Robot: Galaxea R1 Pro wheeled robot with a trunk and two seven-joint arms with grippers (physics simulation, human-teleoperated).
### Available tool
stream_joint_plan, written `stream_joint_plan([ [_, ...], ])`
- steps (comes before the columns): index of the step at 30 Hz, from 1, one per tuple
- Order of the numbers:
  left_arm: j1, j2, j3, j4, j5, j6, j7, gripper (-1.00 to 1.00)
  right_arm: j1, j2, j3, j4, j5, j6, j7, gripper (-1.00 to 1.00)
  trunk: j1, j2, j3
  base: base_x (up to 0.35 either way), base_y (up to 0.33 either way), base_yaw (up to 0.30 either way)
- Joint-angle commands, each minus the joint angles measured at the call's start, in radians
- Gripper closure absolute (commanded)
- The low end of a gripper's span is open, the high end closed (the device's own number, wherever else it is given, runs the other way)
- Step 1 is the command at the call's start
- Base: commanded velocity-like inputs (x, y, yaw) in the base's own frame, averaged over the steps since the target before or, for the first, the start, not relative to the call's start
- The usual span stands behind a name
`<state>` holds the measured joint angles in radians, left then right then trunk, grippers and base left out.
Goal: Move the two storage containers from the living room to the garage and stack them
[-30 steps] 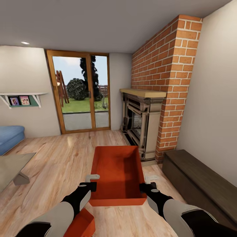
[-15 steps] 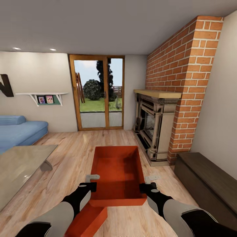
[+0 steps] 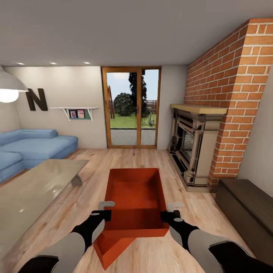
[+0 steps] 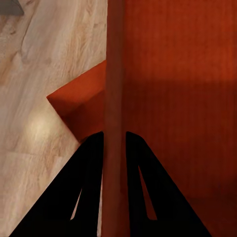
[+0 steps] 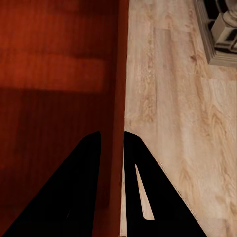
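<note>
I hold one orange-red storage container (image 3: 135, 197) level in front of me, above the living room's wood-plank flooring. My left gripper (image 3: 103, 211) is shut on its left wall and my right gripper (image 3: 173, 211) is shut on its right wall. In the left wrist view the left gripper (image 4: 114, 140) pinches the thin wall, and in the right wrist view the right gripper (image 5: 112, 138) pinches the opposite wall. The second storage container (image 3: 113, 245) lies on the planks under the held one, one corner (image 4: 79, 103) sticking out.
A glass coffee table (image 3: 34, 185) stands at the left with the blue sofa (image 3: 34, 146) behind it. The brick fireplace (image 3: 193, 148) and a dark low bench (image 3: 246, 204) line the right wall. Wood-framed glass doors (image 3: 131, 113) are straight ahead.
The camera has turned left, bringing the sofa and coffee table into view. The held container stays fixed between both grippers. More of the container on the planks shows below it.
</note>
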<state>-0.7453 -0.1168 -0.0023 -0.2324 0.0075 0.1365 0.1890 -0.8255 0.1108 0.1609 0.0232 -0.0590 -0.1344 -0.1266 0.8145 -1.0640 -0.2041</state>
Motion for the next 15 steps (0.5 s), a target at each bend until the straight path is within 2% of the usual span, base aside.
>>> stream_joint_plan([
  [1,0.000,-0.001,0.007,-0.004,-0.003,0.006,0.009,1.00,-0.001,0.004,-0.027,0.003,-0.004,-0.004,-0.004,1.00,0.000,-0.001,-0.001,-0.211,0.000,0.265],
  [6,0.000,-0.002,0.007,-0.004,-0.001,0.006,0.009,1.00,-0.001,0.004,-0.028,0.003,-0.004,-0.004,-0.004,1.00,0.000,-0.001,0.002,-0.081,0.000,0.265],
  [15,0.000,-0.001,0.007,-0.005,0.008,0.006,0.009,1.00,-0.001,0.006,-0.027,0.003,-0.004,-0.003,-0.004,1.00,0.000,-0.001,0.005,-0.005,0.000,0.266],
])
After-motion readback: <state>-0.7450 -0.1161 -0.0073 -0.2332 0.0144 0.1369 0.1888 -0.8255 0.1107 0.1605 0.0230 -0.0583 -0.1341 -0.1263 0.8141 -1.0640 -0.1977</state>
